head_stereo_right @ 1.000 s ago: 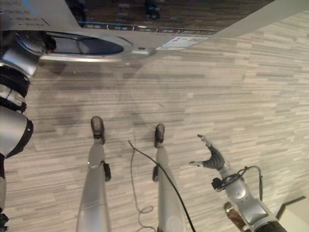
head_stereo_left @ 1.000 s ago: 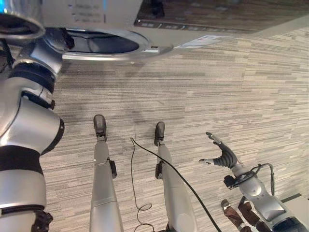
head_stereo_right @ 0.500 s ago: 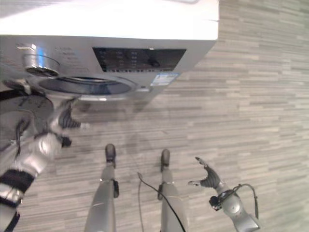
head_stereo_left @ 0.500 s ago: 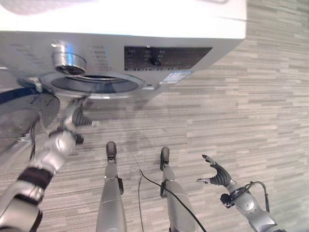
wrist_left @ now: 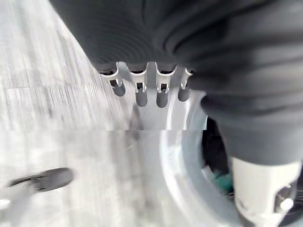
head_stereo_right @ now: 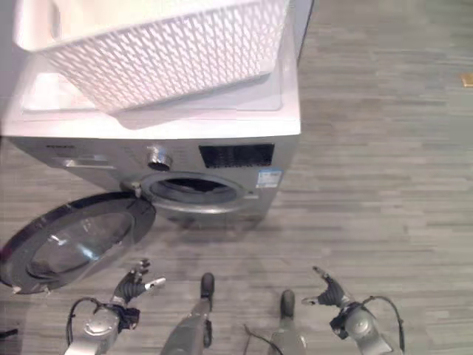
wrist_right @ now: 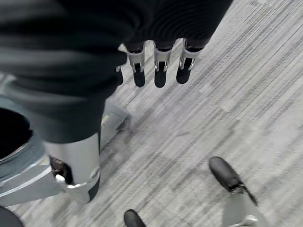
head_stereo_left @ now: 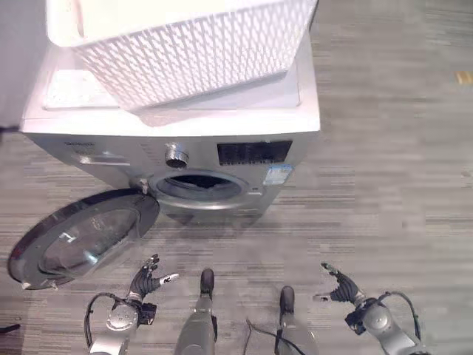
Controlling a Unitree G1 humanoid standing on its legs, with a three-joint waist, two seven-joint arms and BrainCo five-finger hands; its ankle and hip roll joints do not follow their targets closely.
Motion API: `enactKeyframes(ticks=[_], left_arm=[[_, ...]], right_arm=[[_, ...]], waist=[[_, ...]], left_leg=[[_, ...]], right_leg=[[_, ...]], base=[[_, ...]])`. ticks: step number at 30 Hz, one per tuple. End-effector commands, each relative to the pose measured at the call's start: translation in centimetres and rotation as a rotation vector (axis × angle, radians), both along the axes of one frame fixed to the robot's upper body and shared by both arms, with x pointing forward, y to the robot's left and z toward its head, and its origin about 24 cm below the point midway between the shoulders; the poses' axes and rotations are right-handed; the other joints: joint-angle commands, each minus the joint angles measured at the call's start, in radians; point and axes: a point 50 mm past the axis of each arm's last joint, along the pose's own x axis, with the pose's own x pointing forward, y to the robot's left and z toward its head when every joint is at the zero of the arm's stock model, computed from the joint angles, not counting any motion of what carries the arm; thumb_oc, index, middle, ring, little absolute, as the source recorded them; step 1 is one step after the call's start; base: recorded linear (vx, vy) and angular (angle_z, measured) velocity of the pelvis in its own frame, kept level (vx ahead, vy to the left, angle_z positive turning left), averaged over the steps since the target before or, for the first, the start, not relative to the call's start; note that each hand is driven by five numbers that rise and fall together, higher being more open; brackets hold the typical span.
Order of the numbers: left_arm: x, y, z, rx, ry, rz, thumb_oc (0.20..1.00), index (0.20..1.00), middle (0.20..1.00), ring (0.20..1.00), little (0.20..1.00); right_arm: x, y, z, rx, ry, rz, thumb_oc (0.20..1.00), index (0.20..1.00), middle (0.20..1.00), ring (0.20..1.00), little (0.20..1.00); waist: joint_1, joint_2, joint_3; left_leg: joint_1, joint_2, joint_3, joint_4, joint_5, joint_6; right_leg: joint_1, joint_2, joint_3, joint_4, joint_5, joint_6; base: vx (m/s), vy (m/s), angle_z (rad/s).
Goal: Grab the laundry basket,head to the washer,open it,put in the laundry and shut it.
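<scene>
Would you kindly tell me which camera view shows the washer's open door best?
The left eye view: the washer door lies swung fully open, its whole round rim and glass visible. The right eye view cuts its left edge off. The left wrist view shows a blurred curved rim, perhaps the door's; the right wrist view shows floor.

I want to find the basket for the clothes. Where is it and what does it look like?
Find the big silver-grey washer with its round door swung open to the floor. The laundry basket sits on its top; it is white, with walls full of little holes.
</scene>
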Motion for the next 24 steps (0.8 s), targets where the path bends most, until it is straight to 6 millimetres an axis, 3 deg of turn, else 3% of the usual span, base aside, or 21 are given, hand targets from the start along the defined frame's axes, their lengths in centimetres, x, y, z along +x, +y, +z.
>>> enactKeyframes(ticks=[1, 3, 6, 8, 11, 12, 13, 15, 16, 17, 20, 21, 24], left_arm=[[2.5, 1.9, 2.4, 0.063, -0.118, 0.053, 1.0, 1.0, 1.0, 1.0, 1.0], [4.2, 2.9, 3.2, 0.155, -0.134, 0.098, 1.0, 1.0, 1.0, 1.0, 1.0], [5.7, 3.9, 4.4, 0.214, -0.159, 0.136, 1.0, 1.0, 1.0, 1.0, 1.0], [7.0, 5.9, 6.4, 0.275, -0.207, 0.222, 1.0, 1.0, 1.0, 1.0, 1.0], [6.8, 8.9, 8.1, 0.366, -0.229, 0.331, 1.0, 1.0, 1.0, 1.0, 1.0], [6.9, 10.8, 10.0, 0.442, -0.259, 0.394, 1.0, 1.0, 1.0, 1.0, 1.0], [6.9, 10.9, 10.0, 0.443, -0.259, 0.394, 1.0, 1.0, 1.0, 1.0, 1.0], [7.9, 11.7, 12.0, 0.501, -0.311, 0.435, 1.0, 1.0, 1.0, 1.0, 1.0], [8.1, 13.5, 14.2, 0.547, -0.346, 0.499, 1.0, 1.0, 1.0, 1.0, 1.0], [8.1, 13.5, 14.3, 0.547, -0.347, 0.499, 1.0, 1.0, 1.0, 1.0, 1.0], [9.3, 15.4, 19.2, 0.629, -0.441, 0.542, 1.0, 1.0, 1.0, 1.0, 1.0], [9.4, 15.4, 19.3, 0.63, -0.442, 0.542, 1.0, 1.0, 1.0, 1.0, 1.0], [9.8, 17.0, 22.2, 0.666, -0.453, 0.587, 1.0, 1.0, 1.0, 1.0, 1.0]], right_arm=[[0.1, 0.2, 0.2, -0.023, -0.022, 0.032, 1.0, 1.0, 1.0, 1.0, 1.0], [-0.1, -0.1, 0.1, -0.03, -0.018, 0.012, 1.0, 1.0, 1.0, 1.0, 1.0], [0.1, -0.5, 0.3, -0.046, -0.022, 0.007, 1.0, 1.0, 1.0, 1.0, 1.0], [0.1, -1.1, 0.8, -0.066, -0.028, 0.012, 1.0, 1.0, 1.0, 1.0, 1.0], [0.3, -1.5, 1.0, -0.074, -0.025, 0.018, 1.0, 1.0, 1.0, 1.0, 1.0], [-0.2, -1.4, 0.7, -0.067, -0.004, 0.028, 1.0, 1.0, 1.0, 1.0, 1.0], [-0.2, -1.4, 0.7, -0.067, -0.004, 0.028, 1.0, 1.0, 1.0, 1.0, 1.0], [-0.8, -1.4, 0.4, -0.06, 0.015, 0.023, 1.0, 1.0, 1.0, 1.0, 1.0], [-0.7, -0.9, 0.2, -0.056, 0.028, 0.052, 1.0, 1.0, 1.0, 1.0, 1.0], [-0.7, -0.9, 0.2, -0.055, 0.027, 0.052, 1.0, 1.0, 1.0, 1.0, 1.0], [-0.4, 0.5, -0.1, -0.034, 0.044, 0.116, 1.0, 1.0, 1.0, 1.0, 1.0], [-0.3, 0.5, -0.1, -0.032, 0.043, 0.115, 1.0, 1.0, 1.0, 1.0, 1.0], [0.5, 1.8, 0.0, -0.021, 0.038, 0.18, 1.0, 1.0, 1.0, 1.0, 1.0]], waist=[[0.017, -0.01, 0.009], [0.014, -0.008, -0.002], [0.001, -0.013, -0.007], [-0.024, -0.026, -0.017], [-0.019, -0.016, -0.043], [-0.029, -0.006, -0.048], [-0.028, -0.006, -0.047], [-0.039, 0.005, -0.053], [-0.039, 0.01, -0.059], [-0.038, 0.008, -0.057], [-0.04, 0.011, -0.062], [-0.038, 0.009, -0.06], [-0.044, 0.006, -0.055]], left_leg=[[0.028, -0.033, 0.019, 0.008, -0.042, 0.019], [0.017, -0.029, 0.046, 0.013, -0.015, -0.005], [0.019, -0.018, 0.095, 0.045, -0.028, -0.004], [0.043, 0.048, 0.14, 0.082, -0.04, -0.02], [0.084, 0.114, 0.032, 0.074, -0.032, -0.034], [0.116, 0.132, 0.001, 0.045, -0.044, -0.04], [0.118, 0.133, 0.001, 0.043, -0.043, -0.04], [0.144, 0.131, 0.051, 0.04, -0.054, -0.045], [0.174, 0.109, 0.064, 0.03, -0.083, -0.037], [0.178, 0.108, 0.066, 0.029, -0.084, -0.036], [0.208, 0.078, 0.097, 0.004, -0.107, -0.028], [0.209, 0.077, 0.098, 0.004, -0.107, -0.027], [0.205, 0.066, 0.117, -0.005, -0.12, -0.021]], right_leg=[[-0.023, 0.106, 0.018, 0.14, -0.134, -0.118], [0.02, 0.102, -0.017, 0.113, -0.142, -0.13], [0.028, 0.086, -0.031, 0.111, -0.136, -0.13], [0.023, 0.05, -0.033, 0.118, -0.12, -0.12], [0.006, 0.04, 0.001, 0.13, -0.114, -0.106], [0.01, 0.047, 0.034, 0.157, -0.123, -0.1], [0.011, 0.047, 0.035, 0.157, -0.124, -0.1], [0.028, 0.031, 0.032, 0.171, -0.126, -0.088], [0.04, 0.015, 0.042, 0.17, -0.116, -0.075], [0.042, 0.014, 0.044, 0.17, -0.116, -0.074], [0.05, -0.018, 0.05, 0.149, -0.087, -0.048], [0.05, -0.019, 0.051, 0.149, -0.086, -0.047], [0.027, -0.033, 0.062, 0.133, -0.06, -0.03]], base=[[-0.08, -0.103, 0.31], [-0.1, -0.07, 0.48], [-0.08, 0.032, 0.47], [-0.08, 0.135, 0.35], [0.07, 0.157, 0.09], [0.1, 0.106, -0.33], [0.11, 0.132, -0.33], [0.07, 0.204, -0.13], [0.07, 0.203, -0.12], [0.08, 0.184, -0.06], [0.03, 0.153, -0.05], [0.01, 0.135, 0.03], [-0.03, 0.093, -0.16]])
